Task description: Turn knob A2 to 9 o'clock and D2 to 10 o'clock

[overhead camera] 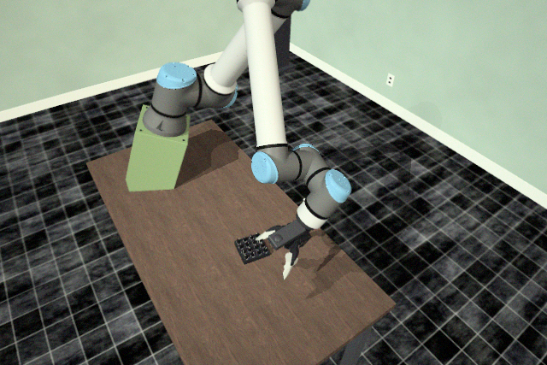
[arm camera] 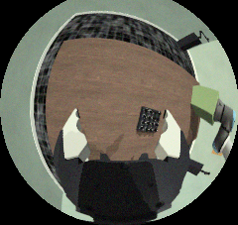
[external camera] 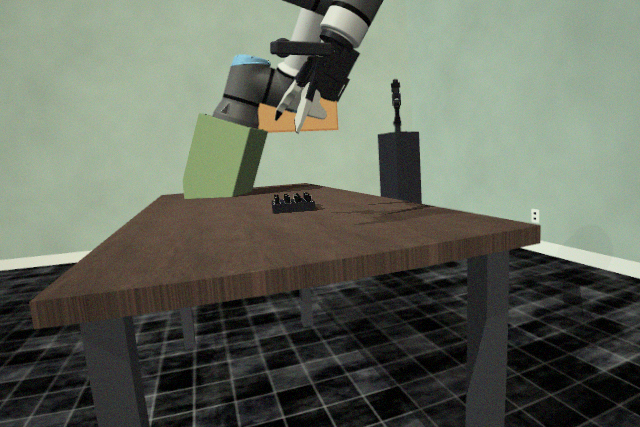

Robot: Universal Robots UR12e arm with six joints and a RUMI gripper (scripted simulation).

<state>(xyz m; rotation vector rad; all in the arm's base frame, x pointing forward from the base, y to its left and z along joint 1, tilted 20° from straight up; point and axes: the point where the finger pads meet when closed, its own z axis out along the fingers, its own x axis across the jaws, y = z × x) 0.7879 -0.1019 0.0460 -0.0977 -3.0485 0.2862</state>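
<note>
The black knob box (overhead camera: 252, 249) (external camera: 293, 206) (arm camera: 149, 120) lies on the table, with several small dark knobs in rows on top. The knobs are too small to read where A2 and D2 point, and the socket side cannot be made out. My gripper (overhead camera: 271, 258) (external camera: 287, 124) (arm camera: 121, 111) is open, its pale fingers wide apart with nothing between them. It hangs high above the table and touches no knob. In the wrist view the box shows between the fingers, close to the right one. In the top view one fingertip covers a corner of the box.
The brown table (overhead camera: 198, 273) (external camera: 206, 246) (arm camera: 99, 76) carries the box. The green base block (overhead camera: 154, 161) (external camera: 214, 158) (arm camera: 203, 100) of the arm stands at one end of the table. A dark pedestal (external camera: 399, 164) stands beyond the table.
</note>
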